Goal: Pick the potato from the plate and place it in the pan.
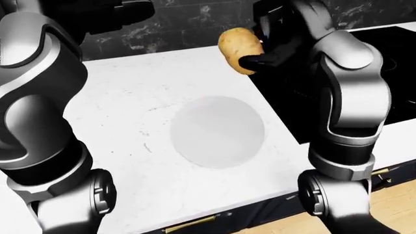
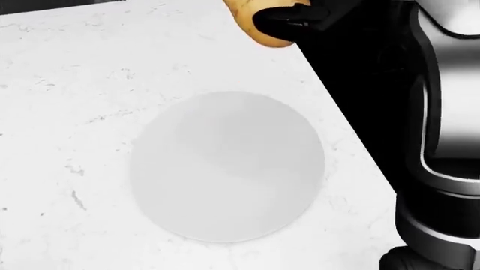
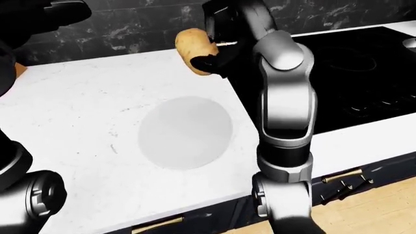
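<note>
The brown potato (image 1: pixel 235 48) hangs in the air above the counter, with my right hand (image 1: pixel 255 54) shut on it; black fingers (image 1: pixel 260 60) wrap its right side. Below it lies the white round plate (image 2: pixel 225 166), bare, on the white marble counter. In the head view only the potato's lower edge (image 2: pixel 259 31) shows at the top. My left arm (image 1: pixel 39 97) fills the left of the left-eye view; its hand (image 1: pixel 120 12) is raised at the top left, its fingers hard to read. The pan is not clearly seen.
A black cooktop (image 3: pixel 351 63) lies to the right of the counter, beside the plate. A dark marbled wall (image 3: pixel 130 27) runs along the top. A pale rim (image 3: pixel 409 43) shows at the right edge of the right-eye view. Dark drawers with brass handles (image 3: pixel 341 176) sit below.
</note>
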